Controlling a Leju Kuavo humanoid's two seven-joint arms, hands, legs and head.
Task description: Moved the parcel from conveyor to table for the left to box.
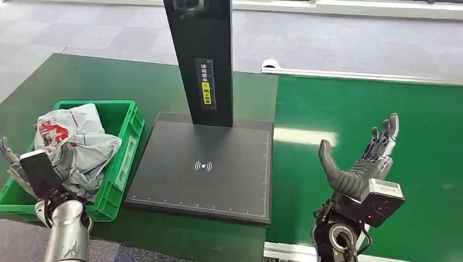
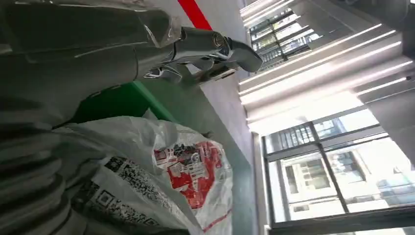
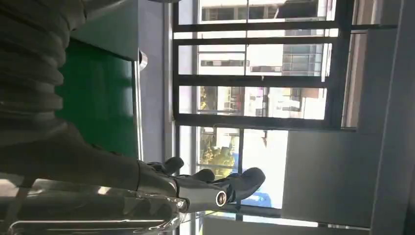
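Right hand (image 1: 364,164) hovers open over the green conveyor (image 1: 382,120) at the right of the head view, fingers apart and pointing up-frame, thumb spread to the side, nothing in it. Left hand (image 1: 24,166) sits at the lower left edge of frame, against the near side of the green crate (image 1: 128,136); whether it is gripping or slack I cannot tell, the fingers being mostly hidden there and in the left wrist view. Parcel (image 1: 73,142), a crumpled grey-white poly bag with red print, already lies inside the crate at left, heaped above the rim. Black scanner plate (image 1: 218,180) with its dark post (image 1: 199,54) stands between crate and belt, bare. Judgement: this cycle looks finished, and the step in hand is likely resetting for the next parcel. To do it well, keep the right hand wide and low over the belt, palm facing the incoming side, clear of the post. Lift the left straight up off the crate so the loose film does not snag and drag the bag out.
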